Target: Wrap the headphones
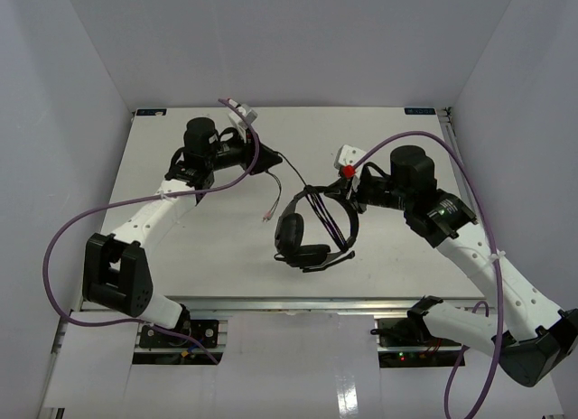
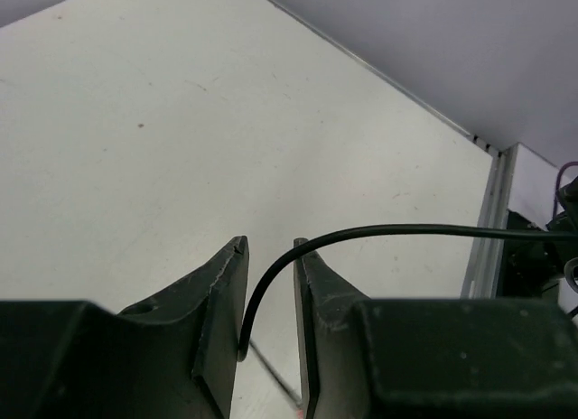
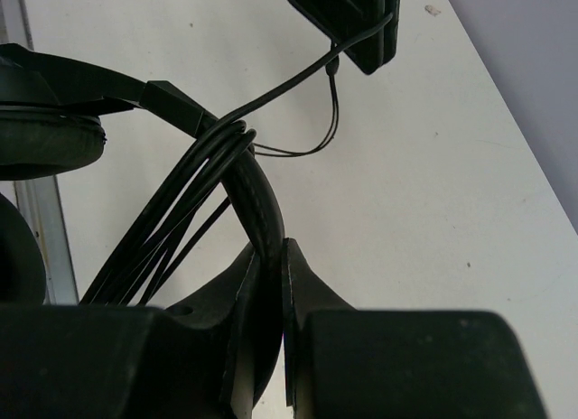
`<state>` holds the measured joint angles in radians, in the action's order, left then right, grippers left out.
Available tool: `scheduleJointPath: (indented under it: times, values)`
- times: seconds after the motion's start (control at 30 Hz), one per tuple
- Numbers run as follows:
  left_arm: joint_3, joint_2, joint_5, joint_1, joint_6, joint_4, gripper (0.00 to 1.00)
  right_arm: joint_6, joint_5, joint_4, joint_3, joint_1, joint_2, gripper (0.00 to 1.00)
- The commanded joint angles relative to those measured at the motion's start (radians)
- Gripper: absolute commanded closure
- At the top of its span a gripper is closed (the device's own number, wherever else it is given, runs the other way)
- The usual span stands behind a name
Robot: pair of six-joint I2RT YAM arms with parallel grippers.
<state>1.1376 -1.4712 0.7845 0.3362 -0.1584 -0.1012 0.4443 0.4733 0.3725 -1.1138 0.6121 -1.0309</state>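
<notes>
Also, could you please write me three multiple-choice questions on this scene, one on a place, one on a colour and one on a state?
1. Where does the right gripper hold the headphones? A an earcup; B the headband; C the plug.
2. What colour are the headphones? A black; B white; C red.
3. How do the jaws of the left gripper stand? A clamped on an earcup; B shut, empty; C apart, with the cable between.
Answers: 1 B, it pinches the headband; 2 A, all of it looks black; 3 C, a gap shows around the cable.
</notes>
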Motion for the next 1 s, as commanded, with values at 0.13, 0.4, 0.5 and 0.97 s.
scheduleJointPath:
  times: [0.13, 0.4, 0.5, 0.97]
  values:
    - [-0.171, 0.067, 0.198, -0.011, -0.169, -0.327, 0.73, -0.060, 0.071, -0.017, -0.119, -0.002, 0.009, 0.92]
    - [-0.377, 0.072, 0.198, 0.021, -0.292, -0.592, 0.75, -0.142, 0.078, -0.026, -0.269, -0.026, -0.073, 0.92]
    - [-0.433, 0.063, 0.181, 0.044, -0.352, -0.750, 0.66, -0.185, 0.123, -0.039, -0.295, -0.045, -0.098, 0.92]
    - [-0.432, -0.226, 0.073, 0.219, -0.531, -1.365, 0.34, -0.374, 0.225, -0.104, -0.371, -0.148, -0.179, 0.92]
